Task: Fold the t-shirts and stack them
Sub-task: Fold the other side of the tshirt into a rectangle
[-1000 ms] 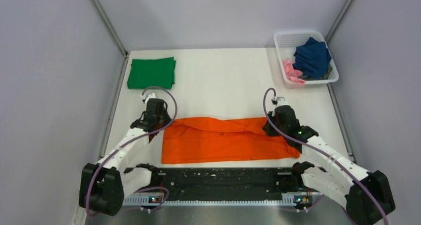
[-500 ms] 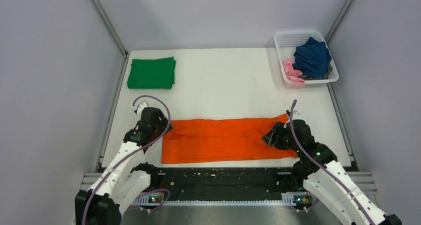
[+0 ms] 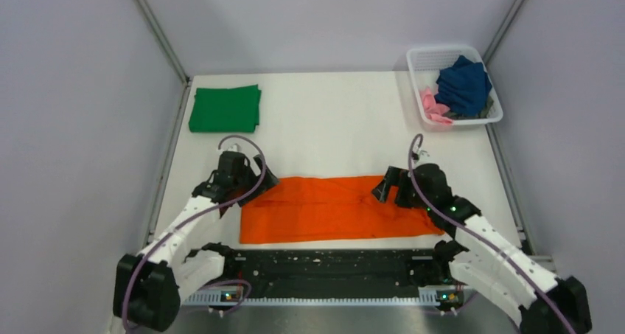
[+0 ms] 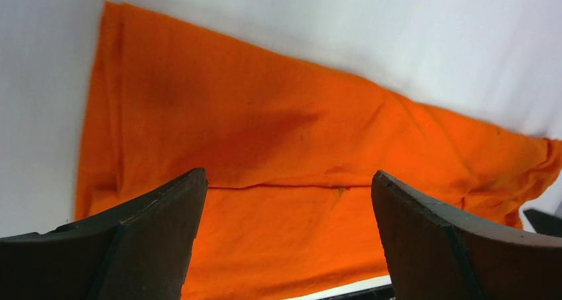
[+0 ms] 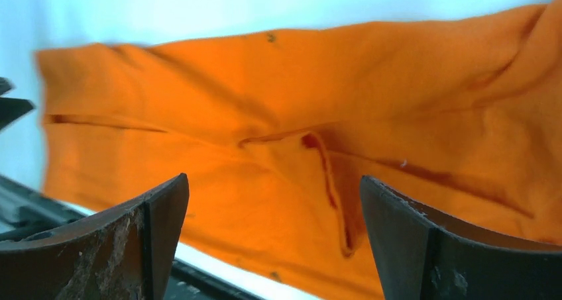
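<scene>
An orange t-shirt (image 3: 332, 210) lies folded into a long band near the table's front edge. My left gripper (image 3: 259, 179) hovers open over its left end and holds nothing; the left wrist view has orange cloth (image 4: 278, 128) between and below the spread fingers (image 4: 159, 234). At the shirt's right end my right gripper (image 3: 388, 186) is open too, above a creased fold (image 5: 325, 174). A dark green t-shirt (image 3: 225, 108) lies folded at the far left. Crumpled navy (image 3: 463, 83) and pink (image 3: 432, 105) t-shirts fill the basket.
The white mesh basket (image 3: 442, 49) stands at the far right corner of the white table (image 3: 332, 120). Grey walls close in both sides and the back. A black rail (image 3: 324, 264) runs along the near edge between the arm bases.
Both grippers went from shut to open and let go of the orange shirt's upper corners. They dipped toward the near edge, then moved inward over the shirt's ends.
</scene>
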`<action>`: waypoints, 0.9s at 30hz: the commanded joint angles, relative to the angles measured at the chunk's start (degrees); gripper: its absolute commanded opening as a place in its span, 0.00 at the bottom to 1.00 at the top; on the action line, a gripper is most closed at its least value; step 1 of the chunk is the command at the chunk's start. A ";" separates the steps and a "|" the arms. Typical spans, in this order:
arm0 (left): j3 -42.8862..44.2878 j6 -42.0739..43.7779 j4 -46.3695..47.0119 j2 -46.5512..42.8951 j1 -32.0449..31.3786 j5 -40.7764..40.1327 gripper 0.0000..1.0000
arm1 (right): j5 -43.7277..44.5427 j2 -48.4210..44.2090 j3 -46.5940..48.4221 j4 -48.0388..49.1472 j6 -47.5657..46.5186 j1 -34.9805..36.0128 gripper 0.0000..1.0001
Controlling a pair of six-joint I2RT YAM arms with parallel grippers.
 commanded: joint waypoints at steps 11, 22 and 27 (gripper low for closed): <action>-0.07 2.71 6.00 16.95 -1.36 -0.90 0.99 | -3.85 25.34 5.04 16.07 -8.99 12.44 0.99; 0.33 2.24 2.04 13.42 -1.36 -4.45 0.99 | -1.06 14.40 0.86 7.04 -5.62 29.68 0.99; 4.09 3.85 -1.00 10.23 -1.62 0.81 0.99 | 16.62 9.94 2.49 -3.23 7.19 32.00 0.99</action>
